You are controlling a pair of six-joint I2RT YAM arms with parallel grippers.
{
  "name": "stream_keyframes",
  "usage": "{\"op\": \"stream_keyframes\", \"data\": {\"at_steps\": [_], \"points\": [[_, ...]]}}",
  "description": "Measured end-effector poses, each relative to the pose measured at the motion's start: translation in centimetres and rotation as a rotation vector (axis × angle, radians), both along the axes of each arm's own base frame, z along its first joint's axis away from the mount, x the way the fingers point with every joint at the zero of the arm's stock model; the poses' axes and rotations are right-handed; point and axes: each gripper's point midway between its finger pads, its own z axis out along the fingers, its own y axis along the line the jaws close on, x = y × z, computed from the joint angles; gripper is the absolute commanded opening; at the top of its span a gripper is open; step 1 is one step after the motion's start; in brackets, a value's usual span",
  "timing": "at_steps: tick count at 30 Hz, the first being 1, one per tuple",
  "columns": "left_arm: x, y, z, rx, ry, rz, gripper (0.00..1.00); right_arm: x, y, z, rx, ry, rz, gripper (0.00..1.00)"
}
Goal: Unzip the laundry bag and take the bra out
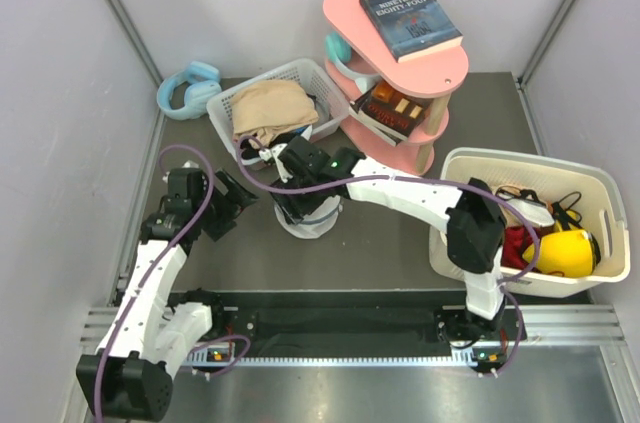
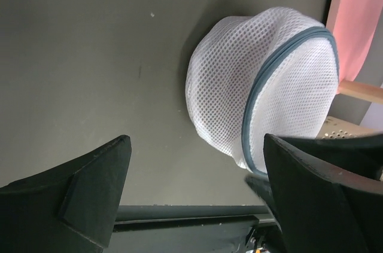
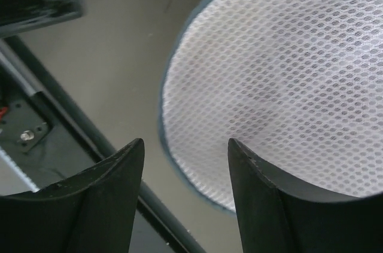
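The laundry bag (image 1: pixel 312 223) is a small white mesh dome with a blue-teal zip band (image 2: pixel 256 106), lying on the dark table near the middle. In the top view my right gripper (image 1: pixel 300 201) hangs right over it and hides most of it. In the right wrist view the right gripper (image 3: pixel 185 148) is open just above the bag's mesh (image 3: pixel 281 67) and rim, with nothing between its fingers. My left gripper (image 2: pixel 197 166) stands wide open to the left of the bag (image 2: pixel 263 79), clear of it; its right finger (image 2: pixel 326 196) is close to the zip band. The bra is hidden.
A white slatted basket (image 1: pixel 226 106) with beige cloth (image 1: pixel 272 108) stands just behind the bag. Behind it to the right is a pink shelf (image 1: pixel 445 71) with a book (image 1: pixel 410 18). A cream tub (image 1: pixel 600 188) stands at the right, blue headphones (image 1: pixel 188 88) at the far left. A black rail (image 1: pixel 350 323) runs along the near edge.
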Motion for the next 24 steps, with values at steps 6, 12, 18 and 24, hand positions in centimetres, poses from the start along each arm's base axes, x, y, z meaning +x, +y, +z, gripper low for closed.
{"op": "stream_keyframes", "data": {"at_steps": [6, 12, 18, 24], "points": [[-0.8, 0.0, -0.8, -0.005, 0.015, -0.002, 0.96, 0.8, -0.1, -1.7, -0.052, -0.015, -0.009, 0.56], [-1.1, -0.1, -1.1, -0.011, 0.021, -0.005, 0.96, 1.2, 0.5, -0.8, -0.035, -0.046, 0.002, 0.42], [-1.2, -0.2, -1.0, -0.019, 0.021, -0.012, 0.96, 0.9, 1.0, -1.3, -0.043, -0.045, 0.020, 0.35], [-1.2, -0.3, -1.0, -0.021, 0.021, -0.015, 0.96, 0.4, 1.1, -2.3, -0.055, -0.014, 0.034, 0.42]]}}
